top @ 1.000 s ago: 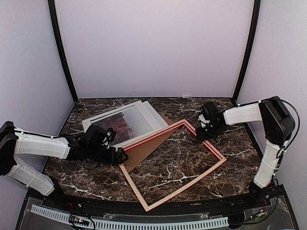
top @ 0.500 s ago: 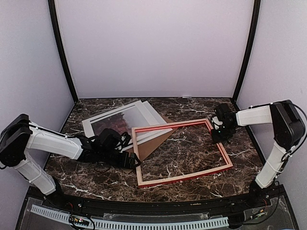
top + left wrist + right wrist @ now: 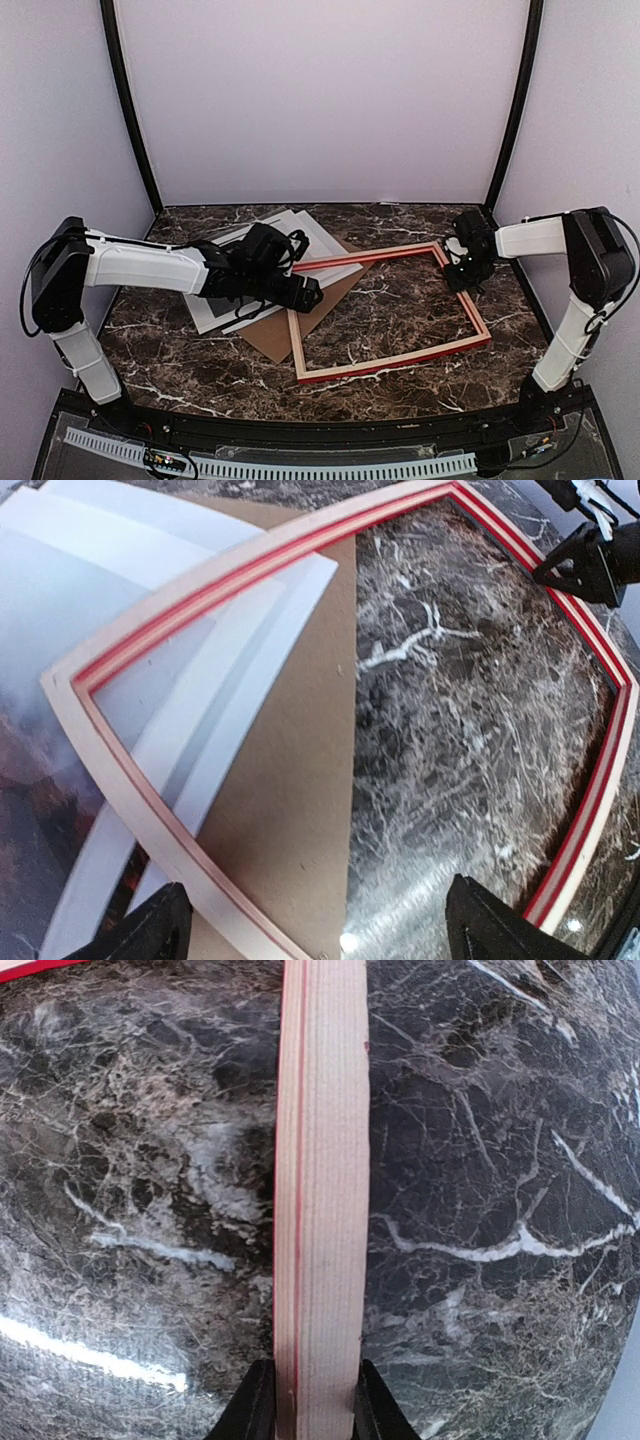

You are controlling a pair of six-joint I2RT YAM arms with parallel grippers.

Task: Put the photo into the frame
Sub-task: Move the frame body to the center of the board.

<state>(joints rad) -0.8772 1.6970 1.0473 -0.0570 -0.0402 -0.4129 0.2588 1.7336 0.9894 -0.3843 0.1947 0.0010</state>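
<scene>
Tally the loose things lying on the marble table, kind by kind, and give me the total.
frame: 1
photo: 1
brown backing board: 1
pale sheet: 1
Total: 4

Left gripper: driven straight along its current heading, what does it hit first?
Likely the thin wooden frame, pale face, red sides. Its near rail crosses between the open fingers of the left gripper, above the brown backing board. Depth is unclear.
</scene>
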